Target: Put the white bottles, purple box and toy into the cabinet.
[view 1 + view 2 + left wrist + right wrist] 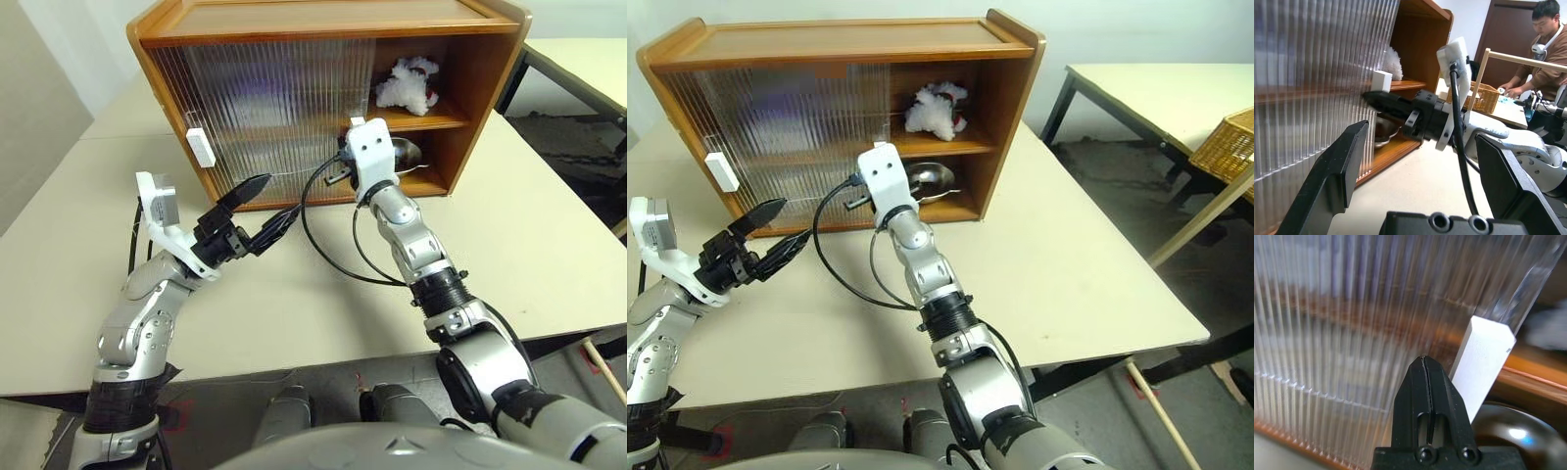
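The cabinet [294, 20] is seen on the far side of the table [549, 235]. The right gripper [1422, 363], clenched and empty, is placed beside a sliding door's white handle [1481, 364]. The toy [407, 85] is seen on the upper shelf, right. The left gripper [263, 211] is held spread, empty, nearer

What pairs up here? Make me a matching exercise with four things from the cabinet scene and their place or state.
Things:
1. toy
2. steel bowl
3. left gripper
4. right gripper

Place or state:
A. fingers shut, tips beside the white door handle
B. on the cabinet's upper shelf
C. fingers open, in front of the ribbed door
D. on the cabinet's lower level

Pairs: 1-B, 2-D, 3-C, 4-A
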Controlling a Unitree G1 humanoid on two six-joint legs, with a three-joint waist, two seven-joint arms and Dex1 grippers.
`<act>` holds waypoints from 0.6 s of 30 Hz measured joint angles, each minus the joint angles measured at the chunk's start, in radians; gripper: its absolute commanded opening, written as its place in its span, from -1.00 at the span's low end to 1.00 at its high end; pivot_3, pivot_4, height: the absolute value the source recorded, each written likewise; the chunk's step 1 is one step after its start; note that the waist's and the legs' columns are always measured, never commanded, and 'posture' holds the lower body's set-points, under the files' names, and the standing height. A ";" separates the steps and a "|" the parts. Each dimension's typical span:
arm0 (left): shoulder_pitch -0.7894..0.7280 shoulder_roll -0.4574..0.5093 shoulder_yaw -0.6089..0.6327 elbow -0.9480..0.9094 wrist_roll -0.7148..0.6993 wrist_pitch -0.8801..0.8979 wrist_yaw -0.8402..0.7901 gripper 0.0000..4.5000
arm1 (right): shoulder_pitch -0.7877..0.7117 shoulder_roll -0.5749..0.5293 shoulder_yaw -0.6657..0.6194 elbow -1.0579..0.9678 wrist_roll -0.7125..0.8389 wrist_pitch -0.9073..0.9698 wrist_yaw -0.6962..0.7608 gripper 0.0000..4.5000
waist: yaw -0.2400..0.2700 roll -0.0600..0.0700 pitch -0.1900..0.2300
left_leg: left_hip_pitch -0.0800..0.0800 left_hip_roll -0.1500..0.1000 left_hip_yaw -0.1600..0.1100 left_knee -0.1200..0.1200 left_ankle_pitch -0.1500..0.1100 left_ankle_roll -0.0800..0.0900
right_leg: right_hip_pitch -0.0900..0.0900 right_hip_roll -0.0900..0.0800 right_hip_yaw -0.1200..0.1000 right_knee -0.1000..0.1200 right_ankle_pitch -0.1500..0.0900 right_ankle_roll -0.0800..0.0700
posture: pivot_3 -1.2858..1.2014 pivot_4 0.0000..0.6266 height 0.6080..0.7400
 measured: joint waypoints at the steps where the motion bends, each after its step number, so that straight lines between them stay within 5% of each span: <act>1: -0.001 0.000 0.000 0.000 0.000 0.000 -0.001 1.00 | 0.011 -0.010 -0.008 -0.025 -0.005 0.008 -0.015 -0.99 | 0.000 0.000 0.000 | 0.000 0.000 0.000 0.000 -0.002 -0.004 | 0.000 0.000 0.000 0.000 0.000 0.000 | -0.02 -0.84 1.00; 18: -0.039 -0.002 -0.008 0.025 0.001 0.000 -0.028 1.00 | 0.057 -0.119 -0.140 -0.098 -0.013 0.114 -0.119 -0.99 | -0.020 0.000 0.000 | -0.001 0.001 0.000 -0.001 0.006 0.009 | 0.003 0.001 0.001 -0.001 0.000 0.014 | -0.05 -0.84 1.00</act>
